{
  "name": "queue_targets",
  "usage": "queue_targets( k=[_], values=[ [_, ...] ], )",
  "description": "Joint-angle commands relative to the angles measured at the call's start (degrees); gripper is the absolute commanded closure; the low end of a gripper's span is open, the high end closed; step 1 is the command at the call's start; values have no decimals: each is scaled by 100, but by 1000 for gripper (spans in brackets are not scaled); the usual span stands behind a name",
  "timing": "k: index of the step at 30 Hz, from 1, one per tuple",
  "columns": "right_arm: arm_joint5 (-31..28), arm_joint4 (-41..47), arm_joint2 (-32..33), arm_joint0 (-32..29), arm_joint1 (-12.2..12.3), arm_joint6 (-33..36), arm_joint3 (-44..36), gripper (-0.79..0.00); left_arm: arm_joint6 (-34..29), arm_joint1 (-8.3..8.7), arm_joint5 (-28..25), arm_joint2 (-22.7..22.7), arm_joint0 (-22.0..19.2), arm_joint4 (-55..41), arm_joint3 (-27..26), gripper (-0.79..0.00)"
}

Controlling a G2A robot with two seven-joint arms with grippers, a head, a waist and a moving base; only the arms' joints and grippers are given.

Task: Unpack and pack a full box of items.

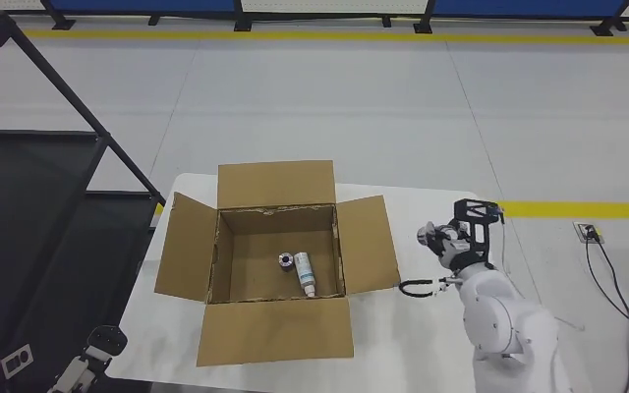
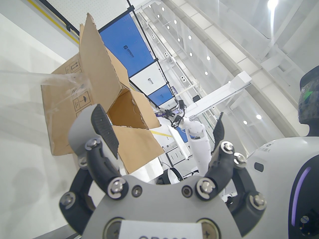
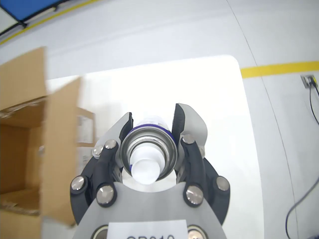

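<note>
Two items lie in the open box point(image 1: 275, 184): a white bottle point(image 1: 306, 273) and a small dark-and-silver piece point(image 1: 284, 260) just beside it. A third, a spray can point(image 3: 149, 141), is w/ our right gripper point(image 3: 153, 115), which is clamped across the can's round body, one pad each side, white cap pointing back at the wrist. It hangs over the table point(image 1: 393, 329), right of the box's right flap and apart from it.

Our read on handling: metal shell, so stiff; it should take a firm squeeze w/o denting. The wall is smooth and curved, so it may twist or slide in the pads if the hold is loose. Weight prob. moderate, can't tell how full. Best hold is across the cylinder approx. mid-body, though we have it nearer the capped end. We'd avoid the cap; it looks like plastic and may pop off.

Our left gripper point(image 2: 159, 119) has its fingers spread w/ nothing between them. It sits low by the table's front-left corner, near the box.
</note>
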Motion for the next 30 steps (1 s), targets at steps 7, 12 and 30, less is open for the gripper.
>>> queue_targets(
  k=[7,12,30],
  values=[
    [-114,-1764,-2965,-5,-136,-220,-605,0,0,0,0,0,0,0,0,-785],
    [70,-1961,-4250,1158,-457,401,802,0,0,0,0,0,0,0,0,-785],
    [1278,374,-5504,4686,-2371,770,6829,0,0,0,0,0,0,0,0,-785]
  ],
)
